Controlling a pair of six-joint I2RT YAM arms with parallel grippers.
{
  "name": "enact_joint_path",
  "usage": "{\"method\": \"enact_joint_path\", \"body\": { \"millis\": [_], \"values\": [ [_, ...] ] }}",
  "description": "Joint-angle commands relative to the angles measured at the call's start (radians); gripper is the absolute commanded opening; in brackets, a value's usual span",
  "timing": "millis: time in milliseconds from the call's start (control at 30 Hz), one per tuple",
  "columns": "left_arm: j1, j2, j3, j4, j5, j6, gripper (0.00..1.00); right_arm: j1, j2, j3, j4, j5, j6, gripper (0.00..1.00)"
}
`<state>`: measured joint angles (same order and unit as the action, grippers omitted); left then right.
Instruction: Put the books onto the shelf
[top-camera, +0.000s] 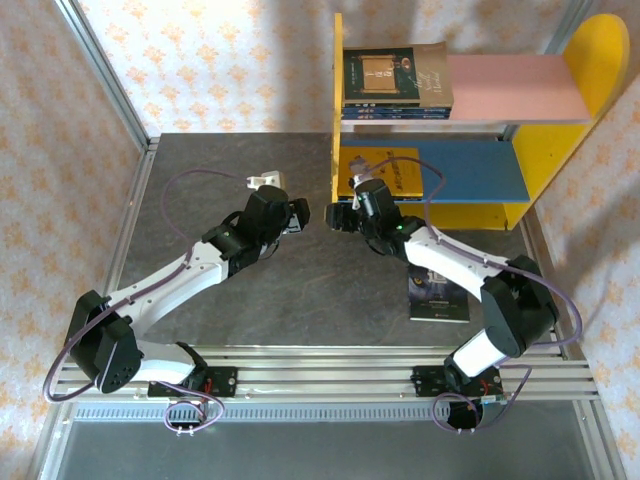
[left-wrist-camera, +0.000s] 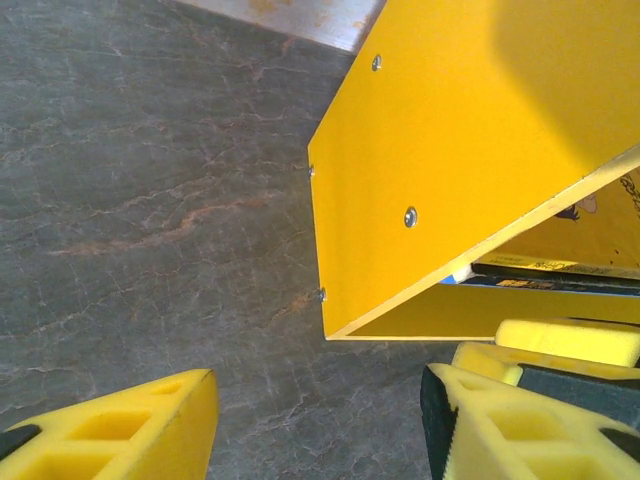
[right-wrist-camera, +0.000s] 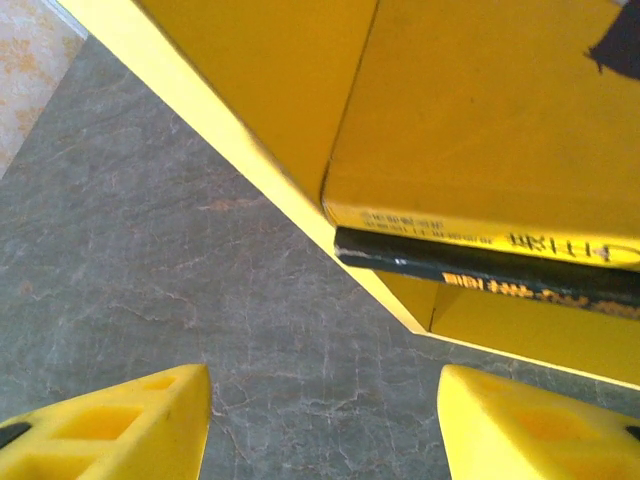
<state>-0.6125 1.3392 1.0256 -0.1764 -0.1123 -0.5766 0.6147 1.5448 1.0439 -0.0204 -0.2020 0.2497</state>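
You have the grey table (top-camera: 200, 170), and the shelf (top-camera: 600, 60) stands at its far right side, its boards facing the arms so that they can be reached from your side. On the pink board (top-camera: 520, 85) a small stack lies flat, with the brown book (top-camera: 395, 75) on top. I think flat is chosen because such thin paperbacks would not stand alone. On the blue board (top-camera: 480, 170) the yellow book (right-wrist-camera: 480, 120) lies on the black book (right-wrist-camera: 480, 270), pushed close to the left side panel. One dark blue book (top-camera: 437, 292) is not yet on the shelf: it lies on the table, partly under the right forearm. The left gripper (left-wrist-camera: 320, 400) and the right gripper (right-wrist-camera: 320, 410) are both released, fingers apart with nothing between, near the lower corner of that panel
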Motion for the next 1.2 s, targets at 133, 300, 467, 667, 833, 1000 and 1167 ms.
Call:
{"method": "enact_joint_path", "body": {
  "millis": [133, 300, 467, 667, 833, 1000, 1167],
  "values": [
    [0.008, -0.029, -0.005, -0.015, -0.040, 0.006, 0.56, 0.005, 0.039, 0.081, 0.008, 0.002, -0.029, 0.61],
    [0.008, -0.032, -0.007, -0.018, -0.043, 0.009, 0.56, 0.006, 0.057, 0.106, -0.005, -0.002, -0.036, 0.61],
    [0.009, -0.033, -0.007, -0.018, -0.044, 0.011, 0.56, 0.005, 0.064, 0.117, -0.010, -0.004, -0.040, 0.61],
    [0.009, -0.037, -0.008, -0.020, -0.044, 0.011, 0.56, 0.005, 0.072, 0.128, -0.016, -0.002, -0.048, 0.61],
    [0.009, -0.039, -0.010, -0.020, -0.047, 0.011, 0.56, 0.006, 0.085, 0.139, -0.018, 0.001, -0.054, 0.61],
    [0.009, -0.042, -0.011, -0.022, -0.048, 0.012, 0.56, 0.005, 0.092, 0.149, -0.023, 0.001, -0.058, 0.61],
    [0.010, -0.040, -0.011, -0.022, -0.048, 0.012, 0.56, 0.005, 0.101, 0.159, -0.029, 0.001, -0.065, 0.61]
  ]
}}
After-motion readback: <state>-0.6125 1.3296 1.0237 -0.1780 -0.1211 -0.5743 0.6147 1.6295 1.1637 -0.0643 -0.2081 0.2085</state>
